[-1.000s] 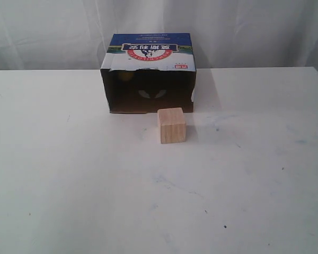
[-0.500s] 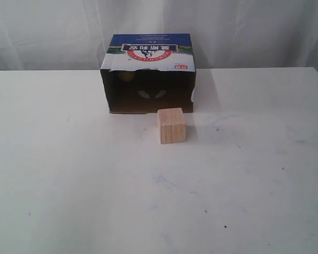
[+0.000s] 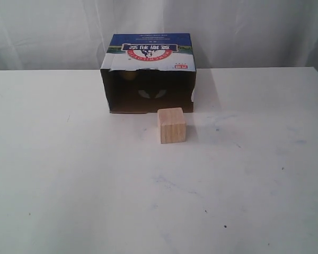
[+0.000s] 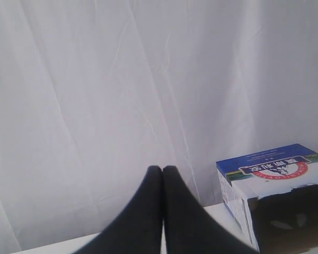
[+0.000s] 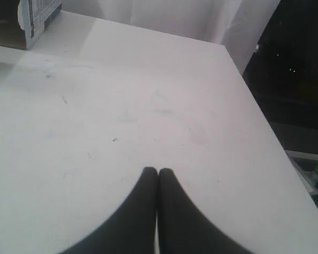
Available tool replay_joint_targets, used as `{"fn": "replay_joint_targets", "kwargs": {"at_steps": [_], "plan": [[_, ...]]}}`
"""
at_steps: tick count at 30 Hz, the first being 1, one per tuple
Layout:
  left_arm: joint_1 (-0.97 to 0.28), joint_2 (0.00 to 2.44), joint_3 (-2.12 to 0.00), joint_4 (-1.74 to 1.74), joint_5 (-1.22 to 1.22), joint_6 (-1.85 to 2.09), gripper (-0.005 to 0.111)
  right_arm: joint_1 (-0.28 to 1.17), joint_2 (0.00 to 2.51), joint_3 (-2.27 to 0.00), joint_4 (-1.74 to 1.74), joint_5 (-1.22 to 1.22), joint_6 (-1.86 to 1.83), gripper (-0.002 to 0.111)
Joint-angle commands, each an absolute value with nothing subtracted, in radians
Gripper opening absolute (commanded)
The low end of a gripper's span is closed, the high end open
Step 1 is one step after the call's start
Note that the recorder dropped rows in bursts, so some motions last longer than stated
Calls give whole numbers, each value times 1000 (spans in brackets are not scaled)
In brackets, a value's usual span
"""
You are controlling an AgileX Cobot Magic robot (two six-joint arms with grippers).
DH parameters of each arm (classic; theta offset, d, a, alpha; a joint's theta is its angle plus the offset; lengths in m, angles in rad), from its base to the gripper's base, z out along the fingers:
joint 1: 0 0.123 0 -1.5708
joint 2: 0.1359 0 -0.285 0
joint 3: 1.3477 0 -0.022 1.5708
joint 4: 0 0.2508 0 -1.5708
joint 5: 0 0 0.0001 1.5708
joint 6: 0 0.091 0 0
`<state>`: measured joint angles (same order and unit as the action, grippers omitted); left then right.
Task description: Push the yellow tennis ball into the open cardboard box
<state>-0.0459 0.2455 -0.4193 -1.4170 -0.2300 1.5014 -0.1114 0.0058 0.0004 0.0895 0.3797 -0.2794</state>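
Note:
The open cardboard box (image 3: pixel 148 50) lies at the back middle of the table, its dark opening facing the front. A dim mustard-yellow round shape, the yellow tennis ball (image 3: pixel 126 75), shows inside the box at its upper left. Neither gripper appears in the exterior view. My left gripper (image 4: pixel 162 168) is shut on nothing, raised before the white curtain, with the box (image 4: pixel 275 165) off to one side. My right gripper (image 5: pixel 158 170) is also shut and empty over bare table, far from the box's corner (image 5: pixel 38 16).
A pale wooden cube (image 3: pixel 171 125) stands just in front of the box's opening, toward its right half. The white table (image 3: pixel 159 201) ends at an edge (image 5: pixel 254 100) beside my right gripper, with dark space beyond. A white curtain hangs behind.

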Motion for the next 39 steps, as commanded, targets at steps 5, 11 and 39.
{"fn": "replay_joint_targets", "kwargs": {"at_steps": [5,11,39], "plan": [[-43,237,-415,-1435,-236,1499,0,-109,0,0,80,375,-288,0],[-43,237,-415,-1424,-319,1501,0,-109,0,0,80,375,-288,0],[310,171,-27,-136,-87,198,0,-109,0,0,86,375,-288,0]]}}
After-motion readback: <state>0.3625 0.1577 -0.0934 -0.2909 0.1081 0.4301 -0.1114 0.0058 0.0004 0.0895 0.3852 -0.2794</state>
